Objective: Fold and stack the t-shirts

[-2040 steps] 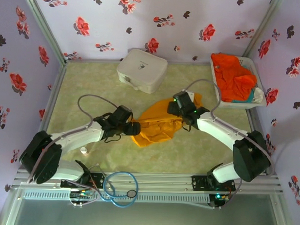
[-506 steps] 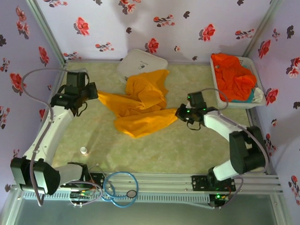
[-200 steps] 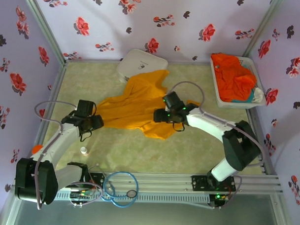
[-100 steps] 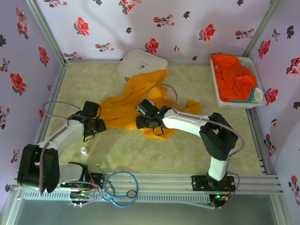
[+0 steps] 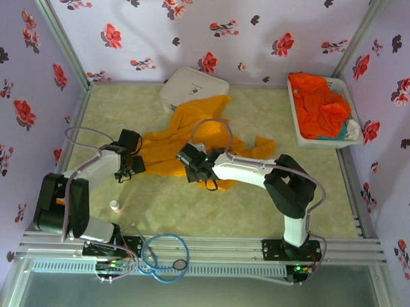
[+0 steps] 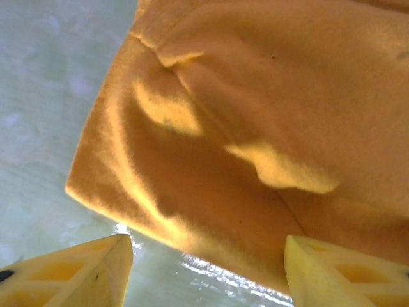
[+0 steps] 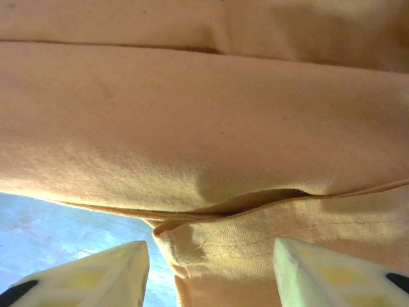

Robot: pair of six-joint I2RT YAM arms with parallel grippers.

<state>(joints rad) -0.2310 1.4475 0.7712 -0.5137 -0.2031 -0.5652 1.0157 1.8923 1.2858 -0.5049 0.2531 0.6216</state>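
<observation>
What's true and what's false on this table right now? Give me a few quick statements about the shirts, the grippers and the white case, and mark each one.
1. The yellow-orange t-shirt lies crumpled on the table, not folded. True.
2. The red-orange t-shirt is spread flat beside it. False: it is bunched up in the white basket at the far right corner.
3. The left gripper and the right gripper both have their jaws apart over the yellow-orange t-shirt's edge. True.
4. The white case sits inside the basket. False: it stands on the table at the back, where the yellow-orange t-shirt's far end reaches it.
</observation>
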